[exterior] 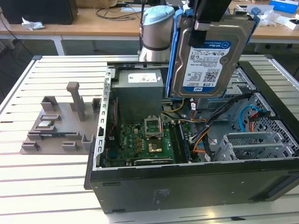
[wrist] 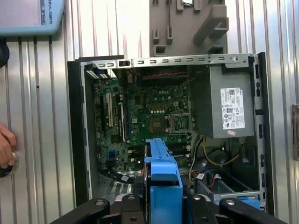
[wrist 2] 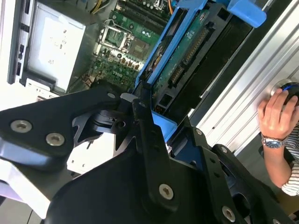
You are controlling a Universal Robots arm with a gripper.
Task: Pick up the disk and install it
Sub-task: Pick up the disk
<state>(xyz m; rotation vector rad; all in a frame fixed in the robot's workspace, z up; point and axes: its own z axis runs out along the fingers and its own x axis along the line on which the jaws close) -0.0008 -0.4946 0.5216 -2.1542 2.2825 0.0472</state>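
Observation:
The disk [exterior: 205,56] hangs upright in the air above the open computer case [exterior: 187,182], its white and blue label facing the exterior view. Blue plastic rails run along its sides. My gripper [exterior: 204,25] comes down from above and is shut on the disk's top edge. In the second wrist view the disk [wrist 2: 187,60] is seen edge-on, its connector side showing, with the black fingers [wrist 2: 145,116] clamped on the blue rail. In the first wrist view the blue rail [wrist: 161,172] sticks out between the fingers, over the motherboard [wrist: 145,121].
The grey power supply box [exterior: 139,93] sits at the case's back, beside the green motherboard [exterior: 145,142]. A metal drive cage [exterior: 252,144] and loose cables lie at the exterior view's right. A grey fixture plate [exterior: 60,126] rests on the slatted table. A person's hand [wrist 2: 278,114] rests on a knob.

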